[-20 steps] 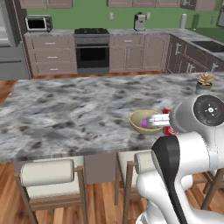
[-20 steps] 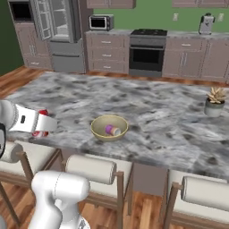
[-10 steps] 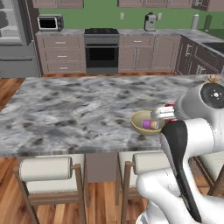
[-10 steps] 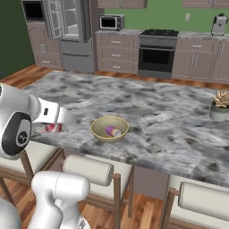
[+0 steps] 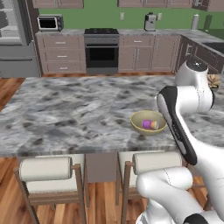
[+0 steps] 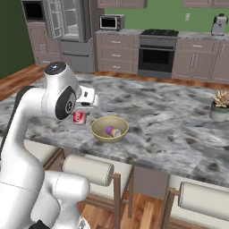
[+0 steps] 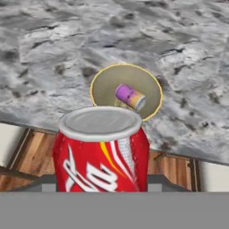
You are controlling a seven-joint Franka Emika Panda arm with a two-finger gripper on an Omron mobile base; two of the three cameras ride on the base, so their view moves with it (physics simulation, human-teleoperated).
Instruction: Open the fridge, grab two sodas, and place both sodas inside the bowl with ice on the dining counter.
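Above the near edge of the tabletop (image 6: pixel 179 129), the claw (image 6: pixel 80 117) grasps the red soda (image 6: pixel 79 117), upright, its pale lid facing the hand camera. In the right base view the can hangs just left of the bowl (image 6: pixel 99 133), close to its rim but not yet over it; in the hand view the bowl (image 7: pixel 102 85) lies straight ahead beyond the can (image 7: pixel 101 150). So the coming move likely turns on a short carry to the right, toward the bowl's middle, before letting go.

The tan bowl holds the purple soda (image 6: pixel 112 131), lying on its side with the pale end toward the right. No ice can be made out in it. The fridge (image 6: pixel 67 27) stands far back on the left; whether its doors are closed is hard to tell.
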